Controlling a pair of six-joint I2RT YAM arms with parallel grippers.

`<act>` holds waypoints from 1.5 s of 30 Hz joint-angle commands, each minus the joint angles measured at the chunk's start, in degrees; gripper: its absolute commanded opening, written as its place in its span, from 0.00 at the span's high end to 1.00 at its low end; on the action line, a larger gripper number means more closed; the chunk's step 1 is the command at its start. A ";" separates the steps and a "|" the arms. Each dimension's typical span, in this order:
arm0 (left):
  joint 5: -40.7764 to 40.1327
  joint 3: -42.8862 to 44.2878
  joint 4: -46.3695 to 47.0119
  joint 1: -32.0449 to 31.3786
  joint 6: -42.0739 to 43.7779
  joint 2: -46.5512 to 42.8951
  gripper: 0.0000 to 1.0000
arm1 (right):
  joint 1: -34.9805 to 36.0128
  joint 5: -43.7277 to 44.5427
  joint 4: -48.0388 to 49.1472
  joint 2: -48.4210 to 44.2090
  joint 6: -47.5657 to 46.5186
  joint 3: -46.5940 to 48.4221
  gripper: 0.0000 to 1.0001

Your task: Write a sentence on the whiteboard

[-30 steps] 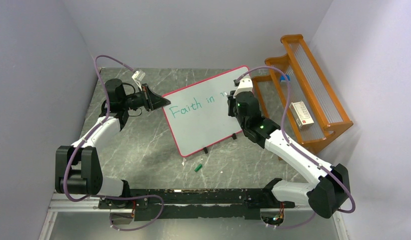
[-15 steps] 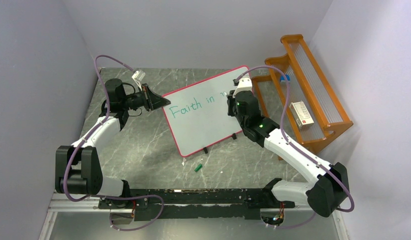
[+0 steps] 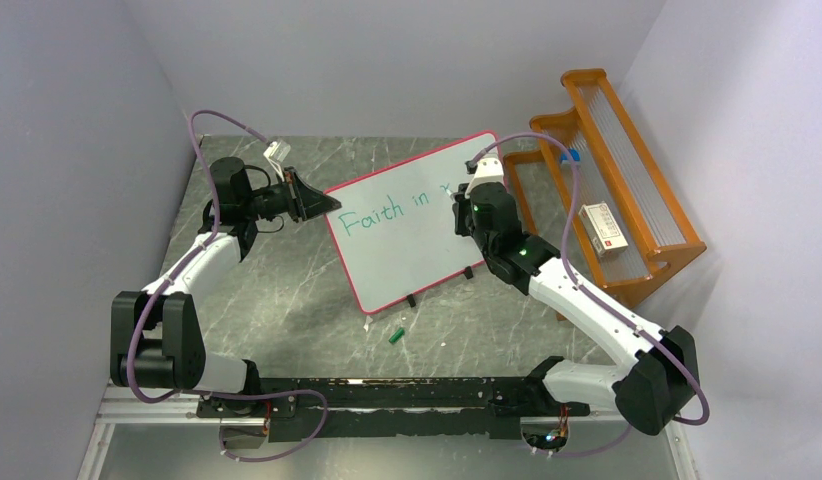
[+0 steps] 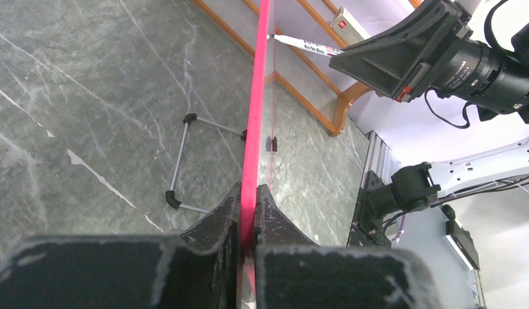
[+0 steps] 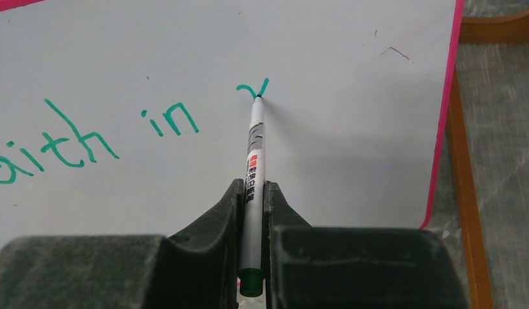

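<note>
While the left gripper (image 4: pixel 249 196) pinches the pink edge of the whiteboard (image 3: pixel 412 260) propped between it and the right gripper (image 5: pixel 251 193), the latter clamps the marker (image 5: pixel 255 141) pointing straight ahead, tip touching the sentence (image 5: pixel 75 145) at a half-drawn "y" right of "in".

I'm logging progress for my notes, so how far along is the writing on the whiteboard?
Done: the sentence so far reads "Faith in" in green on the whiteboard. In hand: the right gripper holds a marker with its tip on a part-drawn "y"; the left gripper clamps the board's pink edge. Left: the rest of that word and anything after it; the board below is blank.
</note>
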 commanded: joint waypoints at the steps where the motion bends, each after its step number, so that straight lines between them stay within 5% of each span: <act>1: -0.78 -0.70 -4.90 -1.44 3.50 1.78 0.95 | -0.39 -2.44 -3.26 -0.31 1.44 -1.12 1.00; 22: -0.81 -0.61 -5.11 -1.44 3.70 1.69 0.95 | -0.43 -2.79 -5.23 -4.15 2.09 -1.93 1.00; 45: -0.65 -0.54 -5.15 -1.44 3.80 1.74 0.95 | -1.64 1.87 3.40 -1.17 -1.51 0.32 1.00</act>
